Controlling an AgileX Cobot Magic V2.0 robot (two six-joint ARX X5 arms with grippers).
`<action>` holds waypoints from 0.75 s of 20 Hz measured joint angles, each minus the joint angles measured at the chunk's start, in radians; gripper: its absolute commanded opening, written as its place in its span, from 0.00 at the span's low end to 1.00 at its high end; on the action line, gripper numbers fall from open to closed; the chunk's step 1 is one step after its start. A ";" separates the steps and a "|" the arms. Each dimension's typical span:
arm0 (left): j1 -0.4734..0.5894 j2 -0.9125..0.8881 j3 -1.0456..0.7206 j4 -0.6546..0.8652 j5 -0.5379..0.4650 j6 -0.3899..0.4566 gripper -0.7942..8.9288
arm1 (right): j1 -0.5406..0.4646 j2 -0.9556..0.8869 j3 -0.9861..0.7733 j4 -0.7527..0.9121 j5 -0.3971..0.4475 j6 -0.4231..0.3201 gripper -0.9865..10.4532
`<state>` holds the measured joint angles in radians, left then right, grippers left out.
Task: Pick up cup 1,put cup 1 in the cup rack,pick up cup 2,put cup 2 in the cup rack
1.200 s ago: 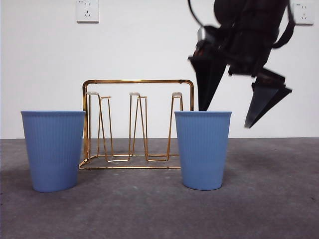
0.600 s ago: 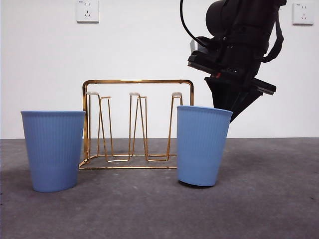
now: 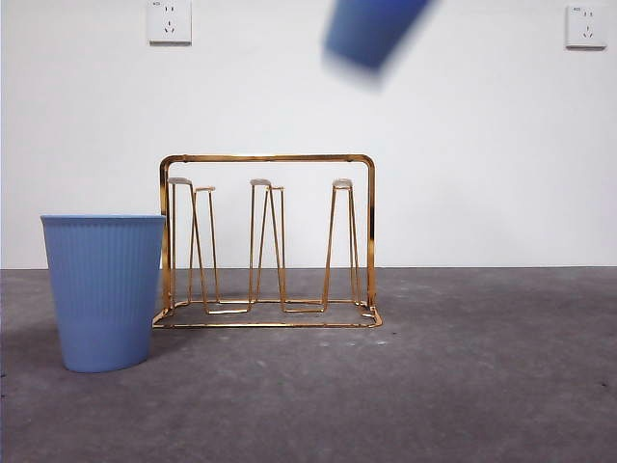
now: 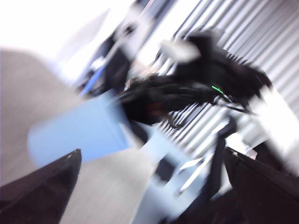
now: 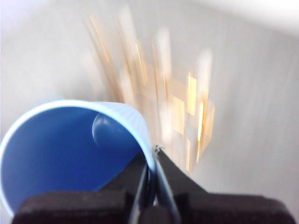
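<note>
Where cup 1 [image 3: 371,34] stood at the frame's lower right a second ago, bare table is now seen; it is carried blurred at the top edge, its rim clamped by the right gripper [image 5: 153,161], above the rack [image 3: 267,241]. Racking remains. The left gripper's state cannot be told.

You have a grey table [image 3: 482,386] carrying one blue cup [image 3: 104,289] (upright) just beside the gold rack [image 3: 268,241].

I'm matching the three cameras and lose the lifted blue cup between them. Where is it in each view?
Front: lifted cup, blurred, at the top edge above the cup rack.
Left wrist: blurred blue shape, seemingly the cup.
Right wrist: rim pinched by right gripper; rack beyond.
</note>
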<state>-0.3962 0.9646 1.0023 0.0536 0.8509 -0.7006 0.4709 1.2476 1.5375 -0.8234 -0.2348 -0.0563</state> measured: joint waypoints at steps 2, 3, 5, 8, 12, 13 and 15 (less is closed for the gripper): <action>-0.052 0.060 0.000 0.211 -0.057 -0.124 0.79 | 0.000 -0.133 0.013 0.135 -0.001 0.016 0.08; -0.081 0.091 0.000 0.310 -0.095 -0.180 0.79 | 0.000 -0.184 0.017 0.198 -0.001 0.019 0.08; -0.137 0.153 0.000 0.492 -0.183 -0.274 0.79 | 0.000 -0.254 0.018 0.287 -0.002 0.023 0.08; -0.216 0.247 0.000 0.755 -0.311 -0.383 0.79 | 0.000 -0.286 0.019 0.376 -0.042 0.023 0.08; -0.278 0.322 0.000 0.938 -0.426 -0.446 0.79 | 0.000 -0.257 0.018 0.411 -0.072 0.035 0.08; -0.289 0.335 0.000 0.966 -0.446 -0.454 0.79 | 0.002 -0.247 0.018 0.411 -0.076 0.039 0.08; -0.310 0.361 0.000 1.007 -0.480 -0.464 0.79 | 0.013 -0.217 0.018 0.409 -0.077 0.044 0.08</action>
<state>-0.7059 1.3254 1.0023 1.0603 0.3706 -1.1645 0.4843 1.0302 1.5555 -0.4141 -0.3115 -0.0124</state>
